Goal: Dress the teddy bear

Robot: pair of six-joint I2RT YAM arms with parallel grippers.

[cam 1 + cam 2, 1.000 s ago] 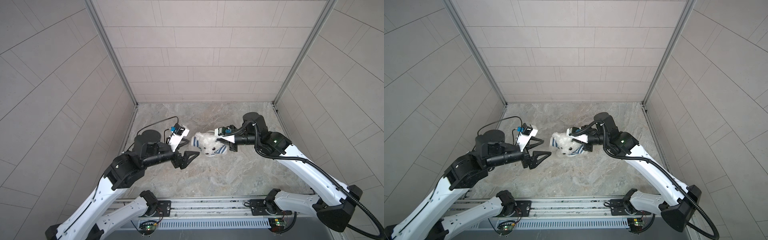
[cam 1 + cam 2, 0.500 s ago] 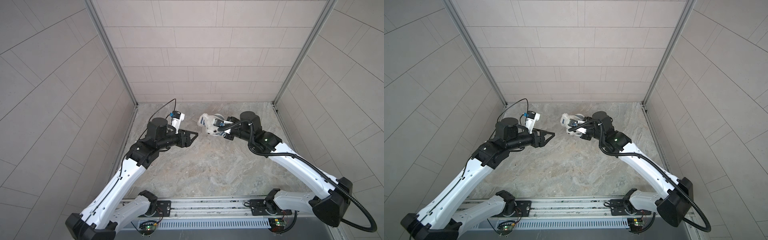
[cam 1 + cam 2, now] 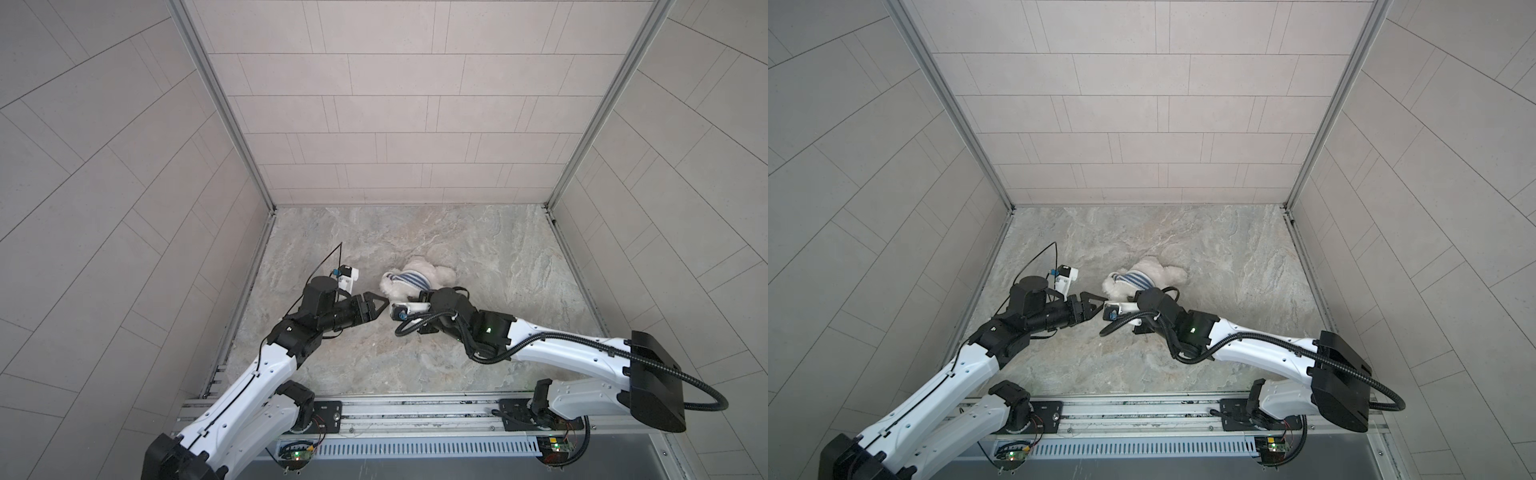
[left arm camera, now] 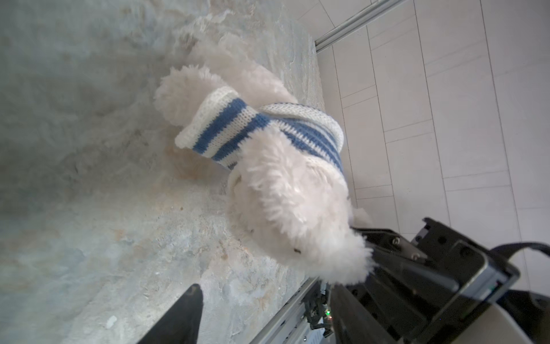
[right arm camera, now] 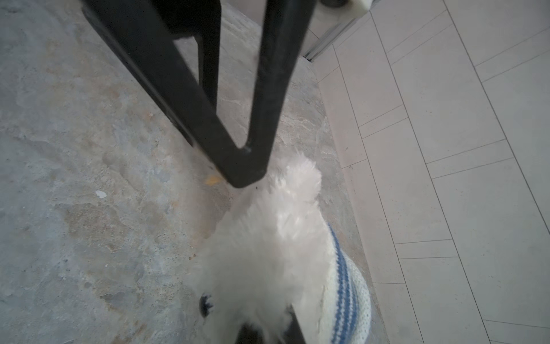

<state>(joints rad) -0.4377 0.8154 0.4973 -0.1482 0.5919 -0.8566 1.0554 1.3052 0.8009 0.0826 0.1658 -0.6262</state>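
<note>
Teddy bear (image 3: 394,290), seemingly soft and light, in striped shirt (image 4: 238,131): right jaws pinch its head fur, left jaws apart alongside; likely best gripped by a limb.

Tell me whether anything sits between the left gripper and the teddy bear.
Nothing visible does. The open left gripper points straight at the teddy bear, with one finger's tip right at the fur of its head.
</note>
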